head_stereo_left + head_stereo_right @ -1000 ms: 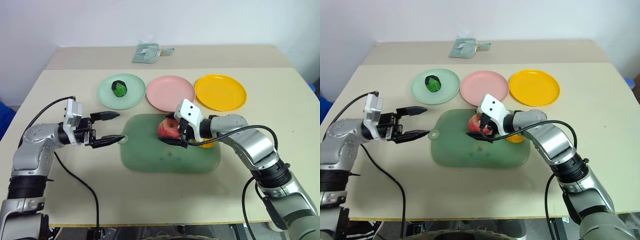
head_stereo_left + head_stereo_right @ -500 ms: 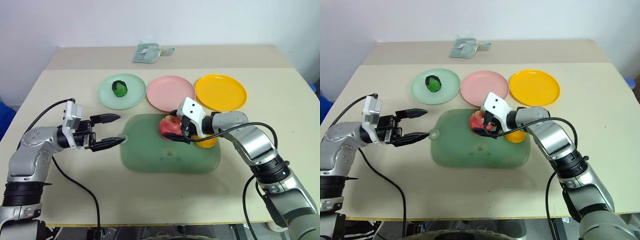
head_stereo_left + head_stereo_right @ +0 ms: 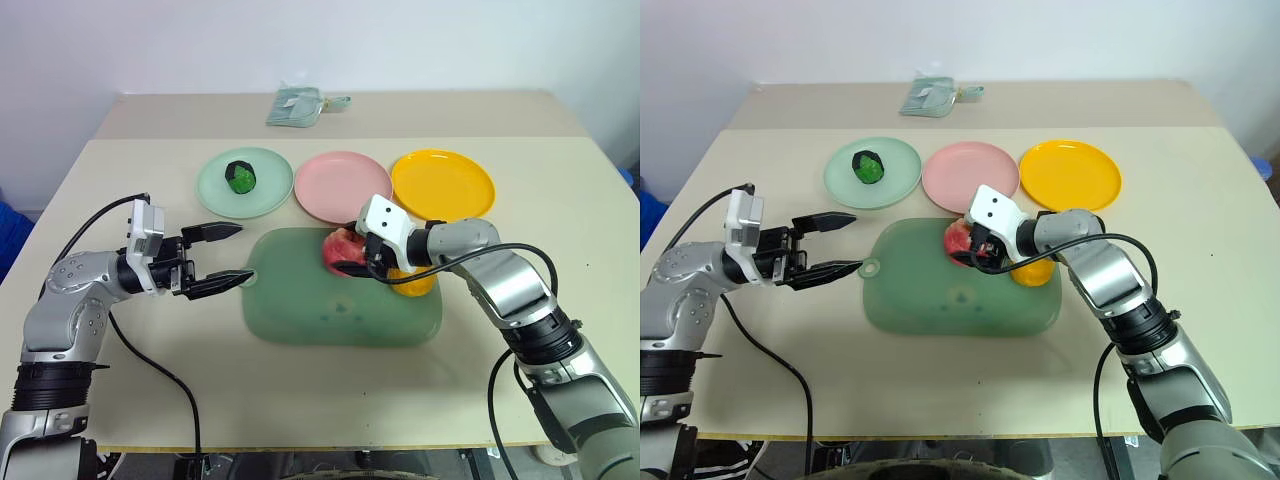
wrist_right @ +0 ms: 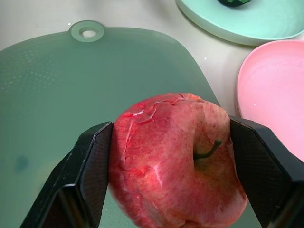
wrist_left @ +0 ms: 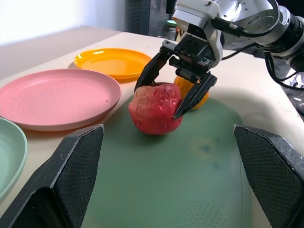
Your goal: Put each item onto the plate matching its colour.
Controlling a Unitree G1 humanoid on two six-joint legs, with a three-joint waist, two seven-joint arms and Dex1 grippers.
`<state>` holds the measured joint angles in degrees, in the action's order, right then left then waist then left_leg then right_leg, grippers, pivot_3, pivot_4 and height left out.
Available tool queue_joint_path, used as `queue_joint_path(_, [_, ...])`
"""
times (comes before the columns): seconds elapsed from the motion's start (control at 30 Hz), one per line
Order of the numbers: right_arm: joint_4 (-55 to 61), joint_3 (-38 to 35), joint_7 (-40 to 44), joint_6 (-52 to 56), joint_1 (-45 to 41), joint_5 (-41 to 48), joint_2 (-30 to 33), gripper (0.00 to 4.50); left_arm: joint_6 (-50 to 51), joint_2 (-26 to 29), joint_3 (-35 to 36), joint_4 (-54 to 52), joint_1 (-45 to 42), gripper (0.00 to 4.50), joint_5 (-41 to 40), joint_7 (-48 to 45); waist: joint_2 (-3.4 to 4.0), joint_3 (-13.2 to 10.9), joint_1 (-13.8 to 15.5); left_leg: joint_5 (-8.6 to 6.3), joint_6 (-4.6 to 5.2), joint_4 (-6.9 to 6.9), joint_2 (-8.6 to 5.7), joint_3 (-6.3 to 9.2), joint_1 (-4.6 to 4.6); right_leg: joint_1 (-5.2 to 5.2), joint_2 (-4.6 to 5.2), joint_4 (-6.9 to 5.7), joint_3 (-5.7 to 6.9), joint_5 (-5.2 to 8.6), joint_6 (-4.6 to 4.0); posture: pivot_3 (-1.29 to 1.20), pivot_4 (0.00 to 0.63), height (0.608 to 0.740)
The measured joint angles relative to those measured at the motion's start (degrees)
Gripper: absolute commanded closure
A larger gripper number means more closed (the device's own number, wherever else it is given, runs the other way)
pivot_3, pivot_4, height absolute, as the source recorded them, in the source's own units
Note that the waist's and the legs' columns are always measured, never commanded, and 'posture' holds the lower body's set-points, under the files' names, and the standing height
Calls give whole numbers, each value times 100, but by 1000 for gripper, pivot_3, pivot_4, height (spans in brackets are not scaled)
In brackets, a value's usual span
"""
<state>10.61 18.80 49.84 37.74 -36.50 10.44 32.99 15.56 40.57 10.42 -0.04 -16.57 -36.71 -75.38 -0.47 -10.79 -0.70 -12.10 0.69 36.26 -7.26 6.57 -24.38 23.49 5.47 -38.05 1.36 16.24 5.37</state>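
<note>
With its black fingers clamped on the apple [image 4: 175,159] at the green mat's [image 3: 300,320] far edge, the right gripper [image 3: 356,258] has the pick made, and next comes a lift across to the pink plate [image 3: 335,185] just beyond.

Head pair overhead (wrists close)

1. An apple [image 5: 156,108] sits on the green mat [image 5: 190,180], pinched between the black fingers of the right gripper [image 5: 176,99].
2. An orange fruit [image 5: 192,91] lies just to the right of it.
3. Pink plate [image 5: 57,97], yellow plate [image 5: 113,61] and mint plate [image 5: 9,156] stand beyond.
4. The left gripper's fingers [image 5: 71,175] are spread wide.
</note>
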Motion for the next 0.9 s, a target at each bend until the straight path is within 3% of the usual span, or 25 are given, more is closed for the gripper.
queue_joint_path(0.2, [-308,-649,-433,127,-462,374,-753,1330,-114,-156,38,149,-186,0,5,308,2,-1,-11,3,-5,-2,2,0,-1,4,-3,-2,-1,-2,-3,0,150,738])
queue_joint_path(0.5, [-2908,-760,-1862,-1979,-1521,-836,-1422,1330,-367,-194,191,452,-336,0,345,830,2,-2,-28,11,-17,-8,0,-7,-1,10,-4,-3,-5,-3,-3,0,150,738])
queue_joint_path(0.6, [-3718,-732,-1928,-2255,-1747,-935,-1750,38,-477,-256,173,444,-371,0,390,940,2,-2,-53,12,-19,-13,3,-8,-1,15,-8,-5,-9,-3,-4,0,150,738])
queue_joint_path(0.77, [-3998,-903,-1907,-2465,-1833,-895,-1805,38,-485,-245,190,363,-268,0,402,967,3,-2,-30,12,-19,-12,3,-9,-2,15,-9,-4,-11,-3,-4,0,150,738])
queue_joint_path(0.9, [-3656,-1608,-1719,-2331,-1867,-233,-1764,38,-432,-194,240,231,-158,0,332,935,3,-2,-16,12,-19,-12,3,-8,-3,15,-10,-4,-11,-3,-4,0,150,738])
